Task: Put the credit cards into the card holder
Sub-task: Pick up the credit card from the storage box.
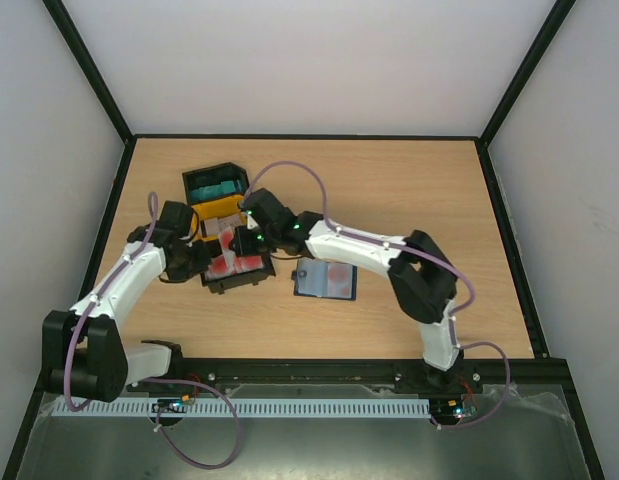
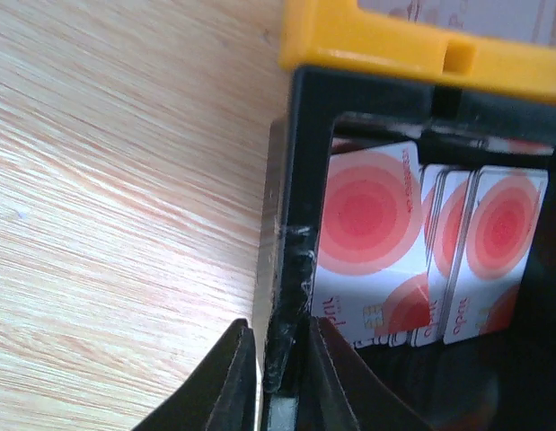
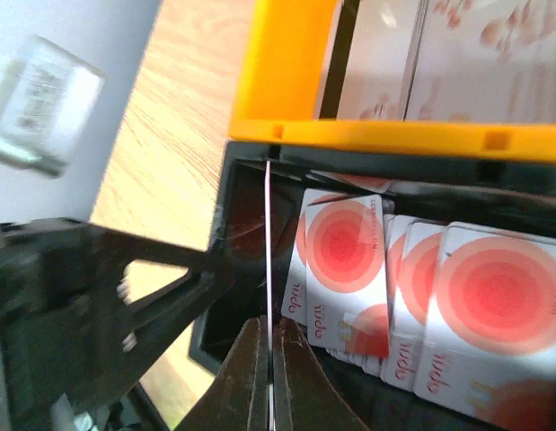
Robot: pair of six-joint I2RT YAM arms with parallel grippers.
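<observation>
Over on the left, left gripper (image 2: 279,382) is open at the tray (image 2: 304,162) wall, cards (image 2: 367,215) inside; right gripper (image 3: 269,382) pinches one card (image 3: 269,233) edge-on (only wrist cams show this). Top view alone shows the holder (image 1: 326,281), lying right of the tray.

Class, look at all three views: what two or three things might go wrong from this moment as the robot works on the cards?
1. The right claw pinches just one end of an upright card; it may slip or twist when lifted.
2. That card stands close to the black tray's wall and could catch on the yellow tray next to it.
3. The left claw is open at the tray wall; a hard knock may tip the tray.
</observation>
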